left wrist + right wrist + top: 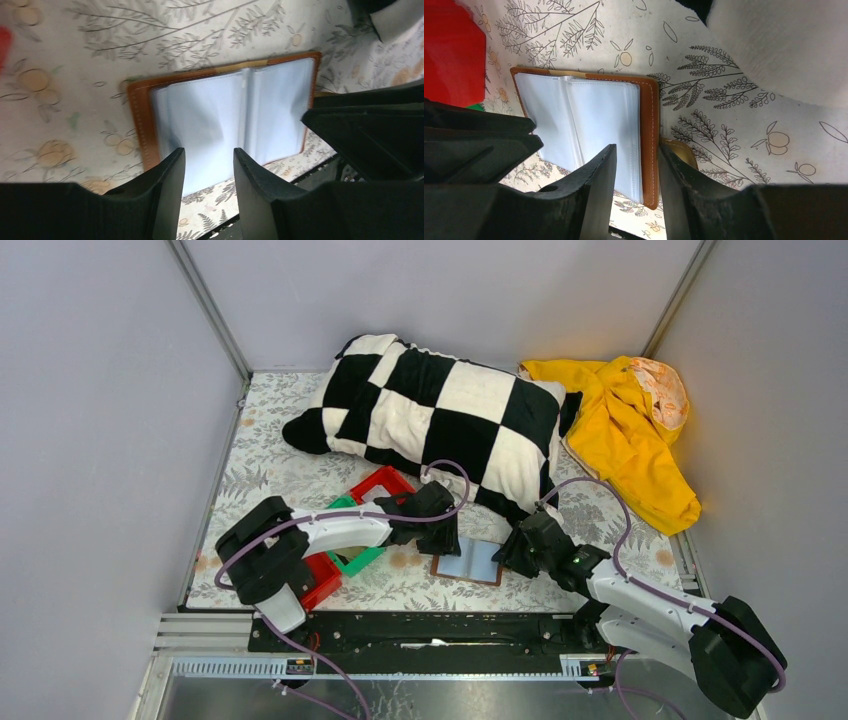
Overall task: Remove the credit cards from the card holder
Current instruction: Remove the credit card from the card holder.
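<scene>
The card holder lies open and flat on the floral cloth, with a brown rim and pale blue plastic sleeves facing up. No credit cards show in the sleeves. My left gripper hangs over its left half. In the left wrist view the left gripper is open above the near edge of the card holder, with only sleeve and cloth showing in the gap. My right gripper is at the right side. In the right wrist view the right gripper is open and straddles the right brown edge of the card holder.
A red bin, a green bin and another red bin crowd the left arm. A black-and-white checkered pillow lies just behind the holder. A yellow garment is at the back right. The table's front edge is close below the holder.
</scene>
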Controlling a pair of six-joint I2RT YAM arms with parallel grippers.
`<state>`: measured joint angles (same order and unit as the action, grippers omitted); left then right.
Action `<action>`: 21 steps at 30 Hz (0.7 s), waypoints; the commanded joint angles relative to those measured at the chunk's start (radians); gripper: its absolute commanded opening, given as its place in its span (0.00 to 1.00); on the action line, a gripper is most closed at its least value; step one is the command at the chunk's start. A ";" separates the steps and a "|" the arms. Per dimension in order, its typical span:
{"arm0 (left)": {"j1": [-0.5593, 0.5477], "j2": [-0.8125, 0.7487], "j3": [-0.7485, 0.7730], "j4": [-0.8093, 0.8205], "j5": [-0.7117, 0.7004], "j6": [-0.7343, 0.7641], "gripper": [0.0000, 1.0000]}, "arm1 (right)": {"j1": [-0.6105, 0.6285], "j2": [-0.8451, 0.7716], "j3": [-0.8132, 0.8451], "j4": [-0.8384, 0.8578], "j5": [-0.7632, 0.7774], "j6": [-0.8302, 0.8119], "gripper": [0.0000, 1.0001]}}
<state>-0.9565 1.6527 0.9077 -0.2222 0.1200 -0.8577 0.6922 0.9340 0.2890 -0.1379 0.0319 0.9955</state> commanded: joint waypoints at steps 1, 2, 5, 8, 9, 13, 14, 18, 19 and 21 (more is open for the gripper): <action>0.000 -0.068 0.013 -0.077 -0.167 -0.010 0.45 | 0.006 -0.001 -0.015 0.000 -0.004 0.008 0.43; 0.001 -0.071 0.014 -0.085 -0.180 -0.008 0.45 | 0.007 -0.004 -0.014 0.000 -0.003 0.009 0.43; 0.001 -0.065 0.011 -0.089 -0.177 -0.003 0.45 | 0.006 -0.004 -0.013 -0.001 -0.001 0.007 0.43; 0.001 -0.051 0.003 -0.067 -0.144 -0.003 0.45 | 0.006 0.005 -0.010 0.003 -0.001 0.006 0.43; 0.001 -0.045 0.001 -0.059 -0.133 -0.003 0.45 | 0.006 0.007 -0.009 0.004 -0.003 0.006 0.43; 0.001 -0.033 -0.004 -0.022 -0.077 -0.002 0.45 | 0.006 0.009 -0.009 0.006 -0.005 0.006 0.43; 0.001 -0.032 -0.004 -0.014 -0.069 -0.001 0.45 | 0.006 0.008 -0.009 0.005 -0.005 0.006 0.43; 0.000 -0.009 0.005 -0.004 -0.031 0.003 0.45 | 0.006 0.009 -0.008 0.004 -0.005 0.005 0.43; -0.001 0.000 0.006 -0.003 -0.025 0.002 0.45 | 0.006 0.009 -0.008 0.005 -0.005 0.006 0.43; -0.002 0.006 0.006 0.001 -0.024 0.000 0.45 | 0.006 0.008 -0.008 0.002 -0.005 0.005 0.43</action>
<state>-0.9565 1.6386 0.9073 -0.2623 0.0616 -0.8612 0.6922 0.9333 0.2874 -0.1360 0.0319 0.9958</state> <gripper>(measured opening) 0.450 0.435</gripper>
